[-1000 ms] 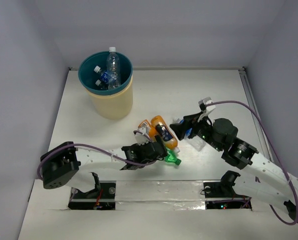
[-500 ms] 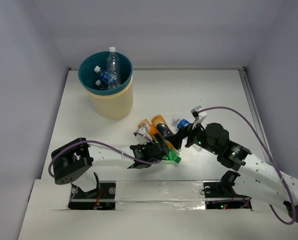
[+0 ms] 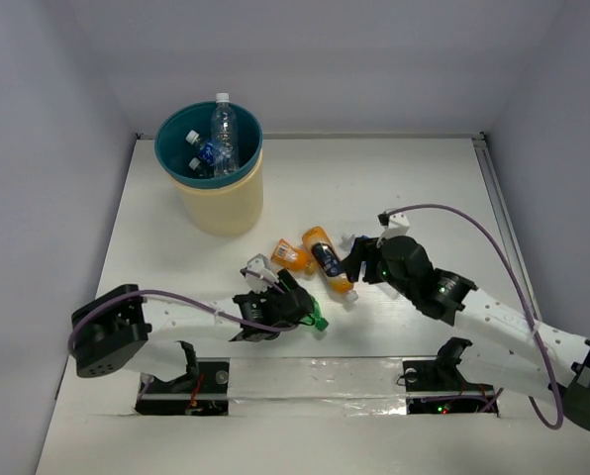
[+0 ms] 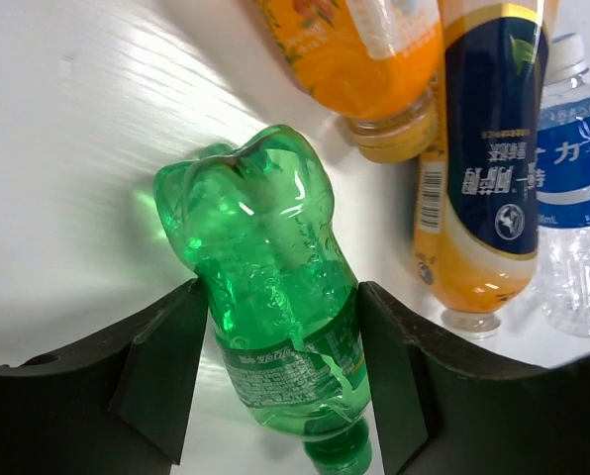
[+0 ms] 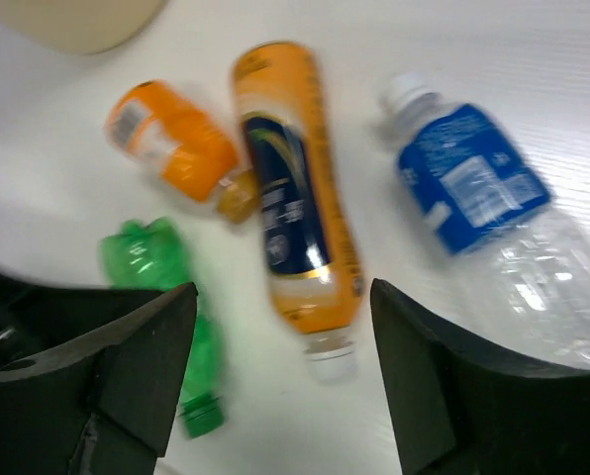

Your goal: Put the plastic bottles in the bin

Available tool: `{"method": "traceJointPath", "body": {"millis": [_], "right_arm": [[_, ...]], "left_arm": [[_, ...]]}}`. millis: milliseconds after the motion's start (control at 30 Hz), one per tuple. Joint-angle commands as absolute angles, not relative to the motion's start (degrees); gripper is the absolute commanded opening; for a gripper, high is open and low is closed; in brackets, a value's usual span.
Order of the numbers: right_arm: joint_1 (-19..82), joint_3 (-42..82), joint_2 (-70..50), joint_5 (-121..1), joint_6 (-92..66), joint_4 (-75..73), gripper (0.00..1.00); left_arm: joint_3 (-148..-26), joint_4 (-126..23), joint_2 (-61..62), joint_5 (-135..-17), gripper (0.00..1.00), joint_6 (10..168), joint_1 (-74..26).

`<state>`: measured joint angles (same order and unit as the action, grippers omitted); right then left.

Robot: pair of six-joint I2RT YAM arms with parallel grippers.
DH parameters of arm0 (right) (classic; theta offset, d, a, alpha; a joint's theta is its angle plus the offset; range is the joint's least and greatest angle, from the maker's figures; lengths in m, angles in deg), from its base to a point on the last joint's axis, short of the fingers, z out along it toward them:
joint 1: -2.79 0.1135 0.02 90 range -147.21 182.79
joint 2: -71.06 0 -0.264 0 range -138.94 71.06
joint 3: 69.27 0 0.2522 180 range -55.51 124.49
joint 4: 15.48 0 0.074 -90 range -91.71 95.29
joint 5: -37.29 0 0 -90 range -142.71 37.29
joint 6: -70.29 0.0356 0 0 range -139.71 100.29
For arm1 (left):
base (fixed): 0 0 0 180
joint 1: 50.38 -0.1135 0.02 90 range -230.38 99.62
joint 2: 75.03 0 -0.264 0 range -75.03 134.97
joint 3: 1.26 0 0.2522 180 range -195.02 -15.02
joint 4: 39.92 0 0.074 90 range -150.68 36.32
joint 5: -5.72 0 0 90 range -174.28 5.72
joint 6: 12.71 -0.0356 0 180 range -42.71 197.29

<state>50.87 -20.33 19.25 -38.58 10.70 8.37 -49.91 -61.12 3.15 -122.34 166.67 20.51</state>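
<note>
The left wrist view shows a green bottle (image 4: pixel 260 247) lying on the table, with my left gripper (image 4: pixel 278 297) shut on its labelled middle and a finger pressed against each side. From above, only its cap end (image 3: pixel 318 322) pokes out past the left gripper (image 3: pixel 297 309). My right gripper (image 5: pixel 283 297) hangs open over the cap end of an orange bottle with a dark label (image 5: pixel 290 198), touching nothing. A shorter orange bottle (image 5: pixel 171 143) and a clear blue-labelled bottle (image 5: pixel 473 188) lie on either side. The bin (image 3: pixel 216 203) stands at the back left with clear bottles (image 3: pixel 223 129) inside.
The two orange bottles (image 3: pixel 291 255) (image 3: pixel 327 259) lie side by side between the arms. Grey walls close off the left, back and right. A metal rail (image 3: pixel 495 188) runs along the table's right edge. Cables trail from both arms.
My left gripper has closed on the green bottle and drawn it left and nearer. The right gripper has swung left, off the clear bottle and over the dark-labelled orange one.
</note>
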Motion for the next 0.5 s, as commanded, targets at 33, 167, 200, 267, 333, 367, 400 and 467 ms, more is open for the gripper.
{"method": "traceJointPath", "body": {"millis": [33,167,200,267,333,367,400,467], "right_arm": [[47.0,-12.8,15.0,-25.7,12.5,16.5,0.86],[42.4,-9.3,10.5,-28.1,11.1,20.3,0.95],[40.6,-8.2,7.9,-29.0,10.4,21.2,0.96],[39.4,-4.9,5.0,-30.6,8.3,24.5,0.99],[37.1,-3.0,0.4,-33.1,6.9,26.4,1.00],[37.1,-2.3,-0.6,-33.5,6.5,26.8,1.00],[37.1,-1.1,-1.5,-34.4,6.0,27.0,1.00],[36.5,1.9,-4.8,-37.4,4.1,29.5,1.00]], "left_arm": [[-46.3,-67.8,-4.3,-127.5,0.38,165.1,21.1],[-45.9,-68.6,-11.2,-127.6,0.36,159.8,21.1],[-46.2,-69.4,-13.8,-127.7,0.37,159.2,21.1],[-46.6,-71.9,-16.7,-128.3,0.37,157.5,21.1],[-47.4,-73.4,-21.6,-128.8,0.38,155.8,21.1],[-47.7,-73.8,-23.2,-128.9,0.38,153.8,21.1],[-48.3,-73.9,-26.7,-129.0,0.38,152.5,21.1],[-49.6,-74.2,-31.4,-128.5,0.39,148.9,21.1]]}}
